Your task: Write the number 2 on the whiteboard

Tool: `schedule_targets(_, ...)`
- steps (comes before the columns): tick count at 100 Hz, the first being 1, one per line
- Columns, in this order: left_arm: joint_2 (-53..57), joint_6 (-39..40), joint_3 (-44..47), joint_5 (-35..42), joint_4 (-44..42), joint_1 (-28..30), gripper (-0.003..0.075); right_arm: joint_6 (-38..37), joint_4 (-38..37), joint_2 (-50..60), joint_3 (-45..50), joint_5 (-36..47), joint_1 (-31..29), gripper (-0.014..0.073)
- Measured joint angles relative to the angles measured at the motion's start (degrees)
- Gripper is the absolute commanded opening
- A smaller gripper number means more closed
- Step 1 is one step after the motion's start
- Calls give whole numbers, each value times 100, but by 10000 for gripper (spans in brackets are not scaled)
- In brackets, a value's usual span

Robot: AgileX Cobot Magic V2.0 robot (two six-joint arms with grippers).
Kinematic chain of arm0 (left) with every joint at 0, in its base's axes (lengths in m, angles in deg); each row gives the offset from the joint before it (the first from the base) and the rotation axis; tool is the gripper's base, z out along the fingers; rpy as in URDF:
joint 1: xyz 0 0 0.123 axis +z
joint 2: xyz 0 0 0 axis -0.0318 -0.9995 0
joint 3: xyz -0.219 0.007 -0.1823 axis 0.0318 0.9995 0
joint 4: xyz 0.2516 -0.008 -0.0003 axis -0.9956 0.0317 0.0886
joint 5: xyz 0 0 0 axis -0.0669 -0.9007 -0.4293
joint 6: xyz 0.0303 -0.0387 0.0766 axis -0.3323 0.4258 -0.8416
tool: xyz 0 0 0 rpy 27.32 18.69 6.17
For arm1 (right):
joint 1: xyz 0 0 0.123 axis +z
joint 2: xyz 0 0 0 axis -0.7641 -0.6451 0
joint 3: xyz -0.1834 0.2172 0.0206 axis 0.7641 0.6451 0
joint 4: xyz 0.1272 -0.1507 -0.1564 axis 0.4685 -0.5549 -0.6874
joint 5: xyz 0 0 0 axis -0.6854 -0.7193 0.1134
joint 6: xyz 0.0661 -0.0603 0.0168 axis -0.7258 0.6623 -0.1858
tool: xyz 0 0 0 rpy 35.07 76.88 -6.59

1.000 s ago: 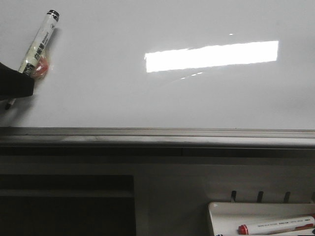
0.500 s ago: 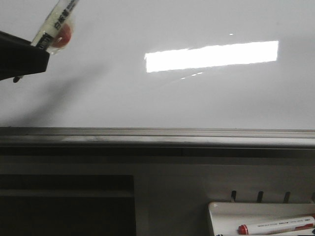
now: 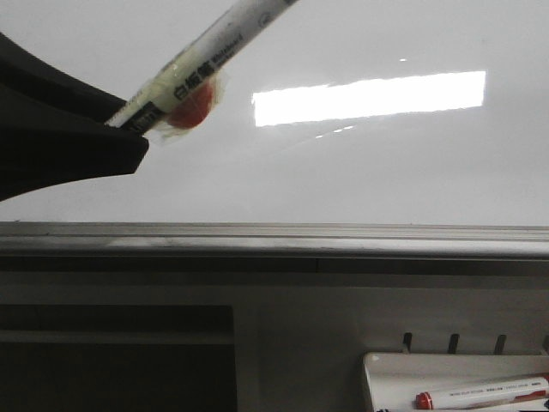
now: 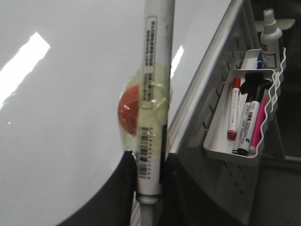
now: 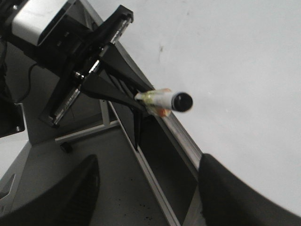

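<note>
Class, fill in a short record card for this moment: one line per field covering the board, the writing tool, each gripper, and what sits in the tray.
Whiteboard: glossy, no stroke visible yet
Number 2: not yet drawn
Marker: white barrel, orange lump taped to it, tilted across the board
Left gripper: shut on the marker
Right gripper: open, holding nothing
Tray: holds a red-capped marker, a black one and a pink one
Spray bottle: upright beyond the tray
</note>
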State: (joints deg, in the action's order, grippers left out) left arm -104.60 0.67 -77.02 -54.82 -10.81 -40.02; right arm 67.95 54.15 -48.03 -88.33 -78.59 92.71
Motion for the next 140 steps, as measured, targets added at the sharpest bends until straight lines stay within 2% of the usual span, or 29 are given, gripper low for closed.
schedule_targets(25, 2, 0, 0, -24, -407, -12, -20, 24, -36, -1055, -419, 402, 201, 419)
schedule_targets(64, 2, 0, 0, 219, -668, -12, -20, 24, -36, -1847, -992, 282, 467, 413)
schedule_targets(69, 2, 0, 0, 219, -680, -12, -20, 24, -36, -1906, -1004, 252, 482, 378)
schedule_targets(76, 2, 0, 0, 234, -707, -12, -20, 24, -36, -1980, -1004, 197, 490, 274)
schedule_targets(90, 2, -10, 0, 246, -732, -12, -20, 24, -36, -2070, -1004, 153, 490, -83)
schedule_targets(106, 2, -24, 0, 233, -794, -12, -15, 37, -36, -2075, -1008, 119, 490, -71)
schedule_targets(110, 13, -24, 0, 233, -794, -12, 4, 37, -36, -2075, -1008, 119, 490, -71)
schedule_targets(117, 25, -24, 0, 214, -802, -12, 92, 37, -36, -2075, -1020, 115, 490, -71)
schedule_targets(118, 45, -24, 0, 211, -802, -12, 130, 37, -36, -2075, -1018, 105, 490, -71)
schedule_targets(119, 53, -24, 0, 211, -802, -12, 130, 37, -36, -2075, -1018, 105, 490, -71)
schedule_targets(124, 126, -24, 0, 131, -773, -12, 233, 37, -36, -2075, -1018, 105, 490, -71)
schedule_targets(130, 279, -24, 0, 33, -660, -12, 382, 37, -36, -2075, -1022, 153, 490, -71)
schedule_targets(135, 454, -24, 0, -105, -576, -12, 452, 37, -36, -2075, -1022, 193, 490, -71)
schedule_targets(140, 661, -24, 0, -271, -489, -12, 482, 37, -36, -2075, -1022, 290, 490, -71)
